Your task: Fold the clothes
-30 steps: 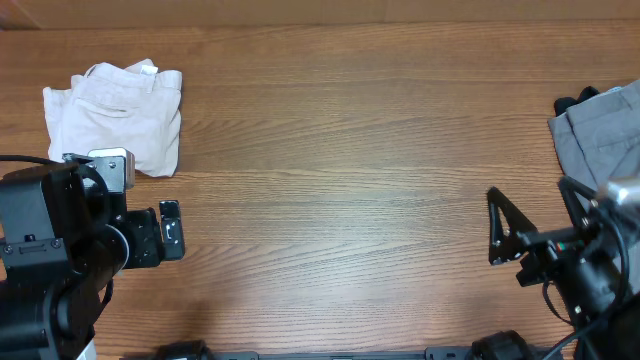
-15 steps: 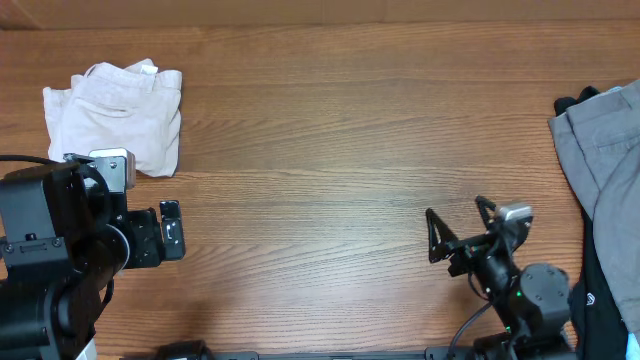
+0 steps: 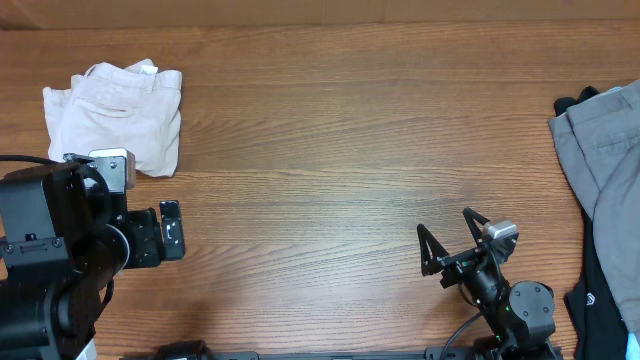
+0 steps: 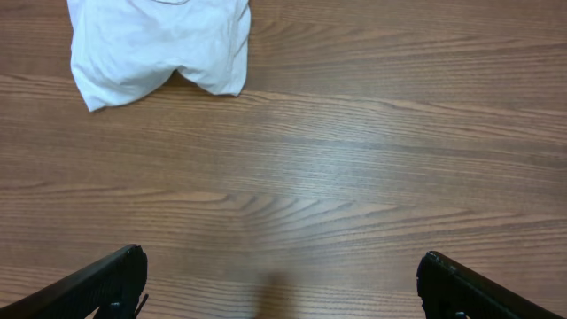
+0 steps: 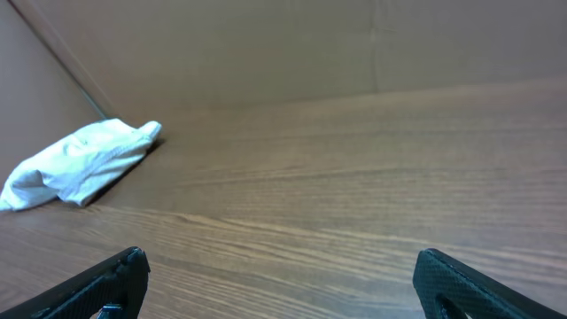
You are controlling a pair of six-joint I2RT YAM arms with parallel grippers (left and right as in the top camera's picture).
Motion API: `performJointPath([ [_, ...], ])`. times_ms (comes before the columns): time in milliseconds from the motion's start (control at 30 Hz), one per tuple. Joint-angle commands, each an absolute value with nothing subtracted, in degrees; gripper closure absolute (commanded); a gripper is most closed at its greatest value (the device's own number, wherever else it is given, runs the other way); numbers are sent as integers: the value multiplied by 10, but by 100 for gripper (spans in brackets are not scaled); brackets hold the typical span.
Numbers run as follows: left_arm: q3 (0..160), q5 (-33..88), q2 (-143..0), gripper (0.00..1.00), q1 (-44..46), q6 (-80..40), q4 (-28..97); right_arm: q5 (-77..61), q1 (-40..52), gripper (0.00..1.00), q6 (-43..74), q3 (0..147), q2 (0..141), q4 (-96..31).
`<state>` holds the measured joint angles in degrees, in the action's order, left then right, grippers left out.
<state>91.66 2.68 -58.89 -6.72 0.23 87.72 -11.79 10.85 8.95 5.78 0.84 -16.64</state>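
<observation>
At the far left of the wooden table point(image 3: 320, 150) lies one pair of cream shorts point(image 3: 115, 115), bunched in a loose heap. Near it, the left gripper point(image 4: 279, 266) hangs with jaws wide apart, holding nothing. Near right of centre, the right gripper point(image 3: 444, 222) is likewise spread and empty. One grey garment point(image 3: 605, 150) and one black garment point(image 3: 595, 310) lie at the right edge.
</observation>
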Motion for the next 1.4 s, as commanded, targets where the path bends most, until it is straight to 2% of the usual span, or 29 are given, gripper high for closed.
performJointPath([
  [0, 917, 19, -589, 0, -63, 12, 877, -121, 105, 0, 89, 52, 3, -167],
  [833, 915, 4, -580, 0, -63, 16, 870, -121, 105, 0, 89, 52, 3, -167],
  [1000, 854, 47, -515, 0, -63, 11, 708, -121, 105, 0, 89, 52, 3, -167],
  [1167, 685, 114, -402, 0, -64, 8, 503, -121, 105, 0, 89, 52, 3, -167],
  [1367, 485, 117, -274, 0, -72, -2, 356, -121, 105, 0, 89, 52, 3, -167],
])
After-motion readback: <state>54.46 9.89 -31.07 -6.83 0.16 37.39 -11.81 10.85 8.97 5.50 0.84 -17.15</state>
